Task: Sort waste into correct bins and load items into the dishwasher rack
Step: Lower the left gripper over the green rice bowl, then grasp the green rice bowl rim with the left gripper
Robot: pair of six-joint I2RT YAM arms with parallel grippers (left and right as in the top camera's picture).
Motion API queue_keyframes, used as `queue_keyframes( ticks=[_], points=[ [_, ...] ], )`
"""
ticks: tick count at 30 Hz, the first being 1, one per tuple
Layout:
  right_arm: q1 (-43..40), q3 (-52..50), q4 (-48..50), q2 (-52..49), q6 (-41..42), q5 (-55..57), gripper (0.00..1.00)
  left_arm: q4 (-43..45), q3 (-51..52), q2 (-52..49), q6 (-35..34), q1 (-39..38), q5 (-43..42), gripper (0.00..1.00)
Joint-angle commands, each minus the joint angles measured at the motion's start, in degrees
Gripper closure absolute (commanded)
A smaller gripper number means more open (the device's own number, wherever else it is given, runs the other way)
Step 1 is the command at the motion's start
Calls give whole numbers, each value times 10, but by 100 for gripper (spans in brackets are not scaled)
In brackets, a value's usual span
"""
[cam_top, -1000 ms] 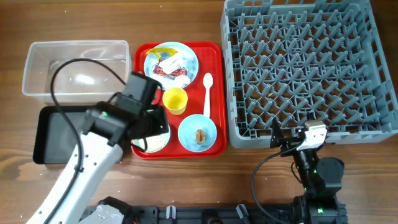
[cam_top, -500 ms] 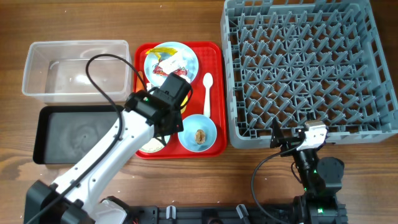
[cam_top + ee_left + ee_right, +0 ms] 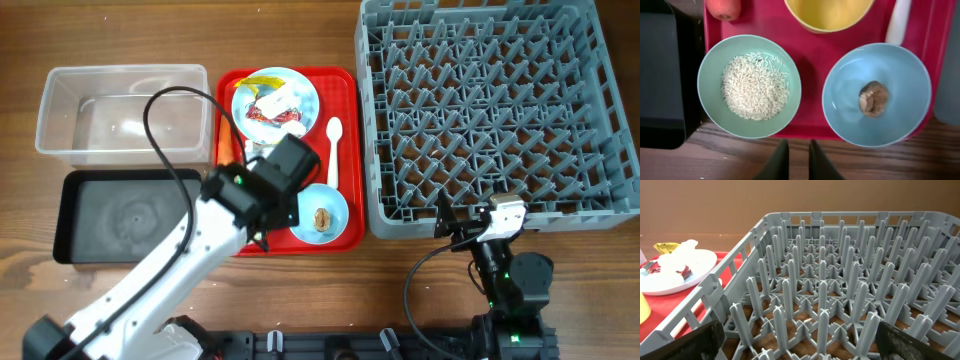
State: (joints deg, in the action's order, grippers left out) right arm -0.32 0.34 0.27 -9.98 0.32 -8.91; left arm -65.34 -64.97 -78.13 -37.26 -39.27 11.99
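Hovering over the near edge of the flat red plastic serving tray [image 3: 810,70], the left pincer [image 3: 798,146] has its two fingers barely parted and grasps nothing. Just ahead to its left sits the pale round bowl [image 3: 710,85] of white rice grains [image 3: 755,87], and ahead to its right the pale blue bowl [image 3: 850,100] with the brown food lump [image 3: 873,98]. Beyond them are the small yellow cup [image 3: 829,12], the orange carrot [image 3: 723,7] and the white plastic spoon [image 3: 898,22]. The shallow black rectangular tray [image 3: 662,75] lies at its left.

To me this looks like the waste-sorting step, picking a bowl. Next the fingers need to spread wider, then drop onto the lump or a rim.

A second ago this arm was over the red tray's left side; it has moved slightly right. The right pincer [image 3: 805,336] has not moved, spread wide and empty before the large grey pegged plastic rack [image 3: 490,110], where no dish stands yet.
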Motion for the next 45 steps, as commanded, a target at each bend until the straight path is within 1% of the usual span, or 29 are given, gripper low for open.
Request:
queue_keyframes(
  ticks=[1, 3, 4, 5, 6, 7, 12, 17, 20, 25, 26, 27, 28, 29, 34, 37, 39, 42, 45],
  points=[
    [-2, 0, 3, 2, -3, 4, 0, 1, 15, 10, -23, -23, 31, 82],
    [-2, 0, 3, 2, -3, 4, 0, 7, 31, 10, -23, -22, 36, 82],
    [-2, 0, 3, 2, -3, 4, 0, 15, 42, 10, -23, -21, 35, 80],
    [-2, 0, 3, 2, -3, 4, 0, 26, 52, 10, -23, -21, 36, 75],
    [-2, 0, 3, 2, -3, 4, 0, 38, 61, 9, -23, -21, 40, 64],
    [-2, 0, 3, 2, -3, 4, 0, 46, 68, 9, -22, -21, 42, 62],
    [-2, 0, 3, 2, -3, 4, 0, 76, 98, 9, -23, -21, 50, 55],
    [-2, 0, 3, 2, -3, 4, 0, 112, 129, 9, -22, -21, 61, 56],
    [-2, 0, 3, 2, -3, 4, 0, 118, 134, 9, -22, -21, 76, 62],
    [-2, 0, 3, 2, -3, 4, 0, 120, 134, 5, -22, -21, 77, 58],
    [-2, 0, 3, 2, -3, 4, 0, 122, 134, 4, -22, -21, 76, 65],
    [-2, 0, 3, 2, -3, 4, 0, 127, 136, 1, -22, -21, 76, 83],
    [-2, 0, 3, 2, -3, 4, 0, 136, 140, 1, -22, -21, 76, 88],
    [-2, 0, 3, 2, -3, 4, 0, 144, 145, 1, -22, -21, 76, 88],
    [-2, 0, 3, 2, -3, 4, 0, 194, 177, 1, -22, -21, 76, 70],
    [-2, 0, 3, 2, -3, 4, 0, 198, 181, 1, -22, -15, 81, 66],
    [-2, 0, 3, 2, -3, 4, 0, 202, 181, 1, -22, -2, 80, 65],
    [-2, 0, 3, 2, -3, 4, 0, 218, 181, 0, -18, 18, 81, 67],
    [-2, 0, 3, 2, -3, 4, 0, 228, 181, -3, -16, 18, 80, 67]
  ],
)
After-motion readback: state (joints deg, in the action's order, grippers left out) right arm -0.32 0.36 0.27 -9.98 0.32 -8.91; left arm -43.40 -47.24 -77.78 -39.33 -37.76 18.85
